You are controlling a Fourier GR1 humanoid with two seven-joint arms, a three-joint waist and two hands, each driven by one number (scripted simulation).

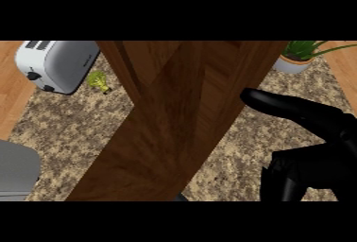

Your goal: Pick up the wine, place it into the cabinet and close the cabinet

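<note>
A speckled brown and cream stone counter top (63,123) fills most of the head view. Light wood (10,90) shows along the far left side and again at the top right corner.

A big brown wooden cabinet (174,118) with slanted grain runs down the middle of the view, from the top to the bottom. It hides a lot of the counter behind it. You cannot tell from here if its door is open or closed.

At the top left sits a shiny silver toaster (55,64) with dark slots and black knobs. Just beside it, to its right, lies a small green object (99,81) on the counter. It rests between the toaster and the cabinet, and no hand is touching it.

At the top right stands a green leafy plant in a pale round pot (296,60), near the cabinet's edge.

The right hand (314,142) is black and shows at the right side. One long finger (268,101) points left and touches the cabinet's right edge. The other fingers hang down, fairly straight. It holds nothing.

A grey boxy object shows at the lower left edge. The left hand cannot be seen
</note>
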